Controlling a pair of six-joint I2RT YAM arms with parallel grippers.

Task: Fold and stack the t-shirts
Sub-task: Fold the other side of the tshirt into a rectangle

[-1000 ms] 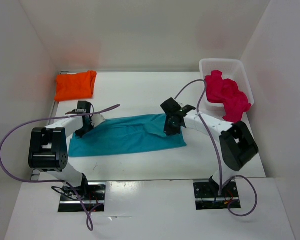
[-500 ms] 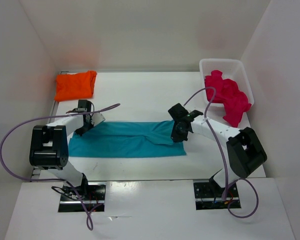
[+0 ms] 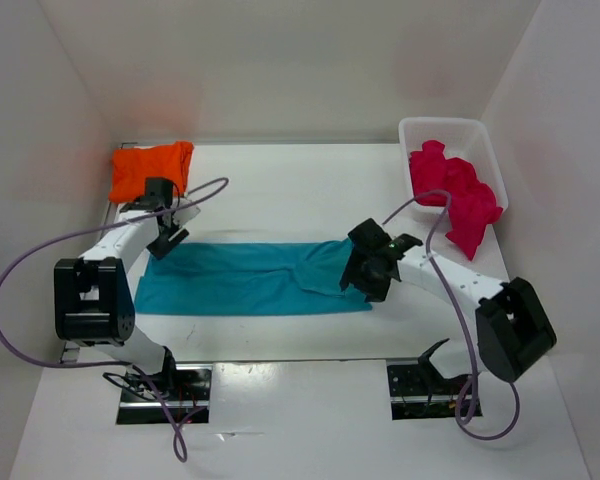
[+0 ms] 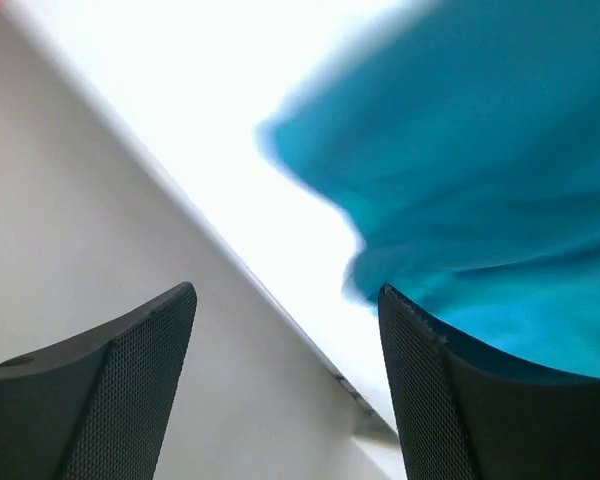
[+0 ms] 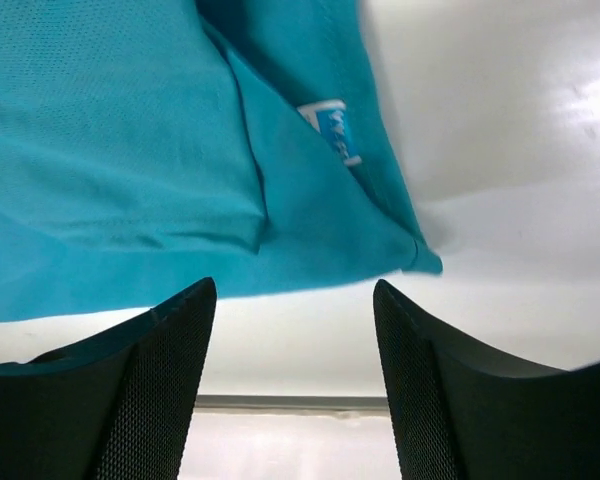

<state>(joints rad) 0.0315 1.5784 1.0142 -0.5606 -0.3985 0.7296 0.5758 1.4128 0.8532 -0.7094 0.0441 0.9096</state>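
Three t-shirts, one of each colour, share the table (image 3: 280, 185) with a single white basket (image 3: 440, 123) and two arms. The teal shirt (image 3: 245, 280) lies flat across the near middle as a long band folded lengthwise, with its neck label (image 5: 335, 132) showing near the right end. The orange shirt (image 3: 152, 170) sits folded in the far left corner. The pink-red shirt (image 3: 455, 190) is crumpled in the basket at far right, spilling over its near rim.

The left gripper (image 3: 167, 243) hangs over the teal band's left end with its jaws spread wide and nothing between them. The right gripper (image 3: 368, 278) stands over the right end, likewise wide and empty.

I'd judge the cloth to be light, limp and not at all fragile. It should sag and slide out of shape if lifted from one spot. The short ends look like the places to pinch, taking all layers at once, so that one end can be carried over the other.
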